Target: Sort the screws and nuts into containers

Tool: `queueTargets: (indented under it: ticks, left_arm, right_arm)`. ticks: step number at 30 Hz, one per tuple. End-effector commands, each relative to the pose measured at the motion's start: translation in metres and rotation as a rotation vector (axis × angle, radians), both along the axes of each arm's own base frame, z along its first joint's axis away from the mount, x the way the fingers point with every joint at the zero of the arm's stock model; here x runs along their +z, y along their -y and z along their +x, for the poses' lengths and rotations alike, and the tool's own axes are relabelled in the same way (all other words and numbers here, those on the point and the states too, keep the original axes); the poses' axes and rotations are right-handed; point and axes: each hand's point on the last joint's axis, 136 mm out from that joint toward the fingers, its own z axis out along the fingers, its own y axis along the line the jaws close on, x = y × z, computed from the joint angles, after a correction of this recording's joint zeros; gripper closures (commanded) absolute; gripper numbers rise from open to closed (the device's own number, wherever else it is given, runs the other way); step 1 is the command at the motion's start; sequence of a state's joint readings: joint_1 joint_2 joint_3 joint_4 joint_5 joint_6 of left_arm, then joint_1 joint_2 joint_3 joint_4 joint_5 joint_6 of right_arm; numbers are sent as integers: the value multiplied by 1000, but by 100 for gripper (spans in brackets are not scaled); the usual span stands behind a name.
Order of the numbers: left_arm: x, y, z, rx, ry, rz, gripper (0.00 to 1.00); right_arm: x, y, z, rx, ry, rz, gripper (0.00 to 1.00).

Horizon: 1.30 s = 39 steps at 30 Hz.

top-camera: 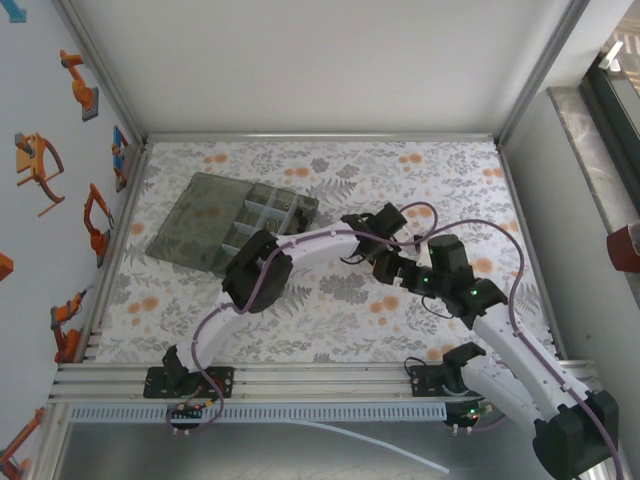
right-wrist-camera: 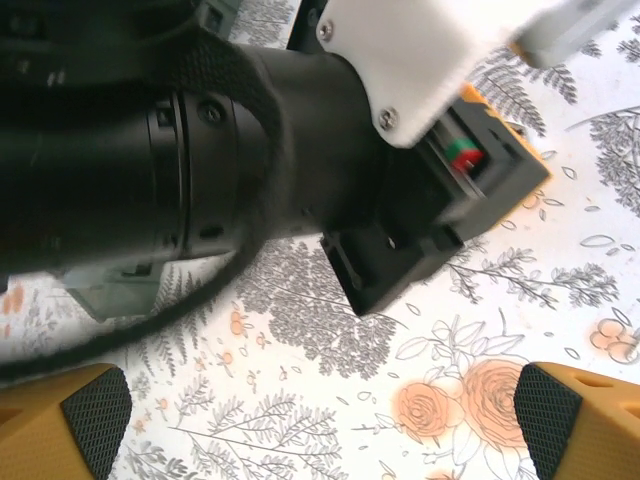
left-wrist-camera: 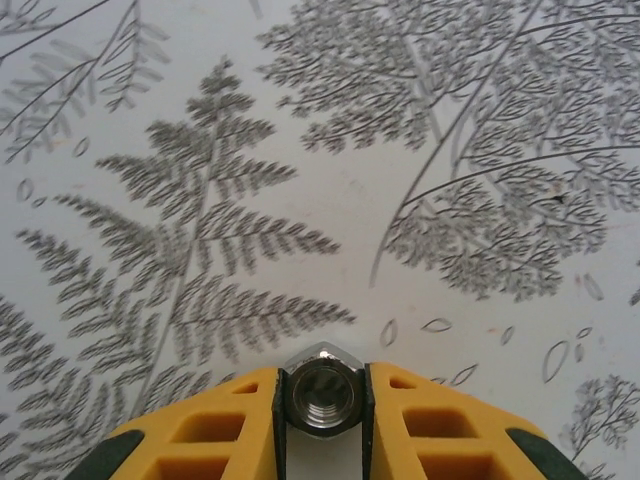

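Here, we found the left gripper (left-wrist-camera: 322, 405) pinching a nut (left-wrist-camera: 321, 385) at 6 o'clock; the right gripper (right-wrist-camera: 322, 415) stood spread wide.

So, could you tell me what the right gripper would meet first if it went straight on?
Probably the left arm's black wrist housing, lying across the path of the open right gripper; depth is unclear.

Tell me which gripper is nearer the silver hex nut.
Left. The left gripper is clamped on the hex nut; the right gripper hangs open beside the left arm's wrist, off the nut.
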State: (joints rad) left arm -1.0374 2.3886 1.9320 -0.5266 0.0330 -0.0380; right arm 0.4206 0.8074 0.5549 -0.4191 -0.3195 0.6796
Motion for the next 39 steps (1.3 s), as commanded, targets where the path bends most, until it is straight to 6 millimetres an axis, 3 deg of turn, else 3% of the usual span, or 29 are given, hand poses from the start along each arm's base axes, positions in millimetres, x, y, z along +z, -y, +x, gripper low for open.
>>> queueTargets:
  ticks: [1, 7, 12, 15, 20, 23, 27, 39]
  left_arm:
    - [30, -26, 35, 107, -55, -88, 85]
    - [80, -50, 71, 165, -55, -257, 85]
    - [114, -103, 100, 293, 27, -257, 85]
    - [117, -149, 116, 424, 39, -200, 85]
    - [105, -223, 129, 624, 34, -92, 85]
    - [99, -251, 133, 689, 33, -75, 85]
    - [84, -270, 141, 728, 0, -32, 85]
    - [61, -275, 157, 741, 9, 37, 81]
  right_arm:
    - [17, -13, 6, 64, 81, 59, 0]
    - [19, -35, 15, 153, 83, 131, 0]
    - [29, -56, 39, 203, 99, 171, 0]
    - [37, -69, 52, 233, 108, 200, 0]
    - [44, -83, 65, 268, 120, 218, 0]
    - [43, -89, 67, 283, 116, 223, 0]
    - [40, -93, 65, 294, 105, 224, 0]
    - [38, -90, 62, 288, 105, 205, 0]
